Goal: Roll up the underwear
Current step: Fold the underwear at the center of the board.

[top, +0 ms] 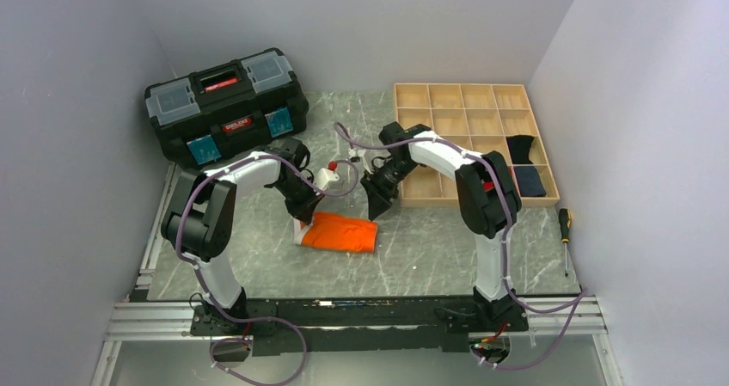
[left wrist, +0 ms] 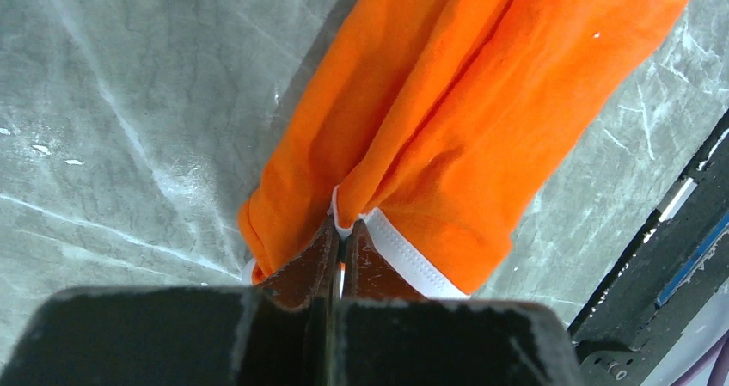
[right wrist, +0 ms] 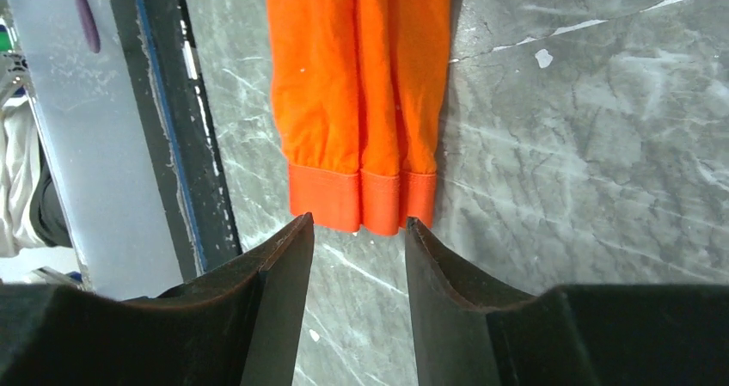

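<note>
The underwear (top: 344, 232) lies on the tabletop (top: 447, 248), folded into a long narrow strip. Its long axis goes from left to right across the top view, between my two arms. My left fingers (top: 306, 216) are at the left short end, pressed together on the white waistband trim; in the left wrist view the trim sits directly between the tips. My right fingers (top: 379, 204) stand at the other short end, spread narrower than the strip and holding nothing. The hem is just in front of them, and I think they do not touch it. I judge the roll must begin at one short end and travel along this axis.
</note>
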Robot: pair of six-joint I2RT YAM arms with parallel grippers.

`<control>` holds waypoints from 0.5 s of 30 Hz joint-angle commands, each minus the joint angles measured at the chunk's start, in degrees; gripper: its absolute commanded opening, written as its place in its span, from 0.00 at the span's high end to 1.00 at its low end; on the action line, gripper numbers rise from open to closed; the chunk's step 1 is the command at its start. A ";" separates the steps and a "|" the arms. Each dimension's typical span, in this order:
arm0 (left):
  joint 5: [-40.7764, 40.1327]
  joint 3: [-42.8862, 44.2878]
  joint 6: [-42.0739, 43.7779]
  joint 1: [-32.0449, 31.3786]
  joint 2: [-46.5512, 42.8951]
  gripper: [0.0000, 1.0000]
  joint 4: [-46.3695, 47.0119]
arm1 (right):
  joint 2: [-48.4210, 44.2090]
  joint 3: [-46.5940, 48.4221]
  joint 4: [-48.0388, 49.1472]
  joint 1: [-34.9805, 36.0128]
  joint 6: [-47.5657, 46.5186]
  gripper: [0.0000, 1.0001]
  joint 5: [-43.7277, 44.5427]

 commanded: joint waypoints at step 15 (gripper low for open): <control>2.99 -1.98 -5.83 2.37 -1.41 1.00 3.94 | -0.92 -3.04 -4.55 -1.23 -6.55 0.63 -20.50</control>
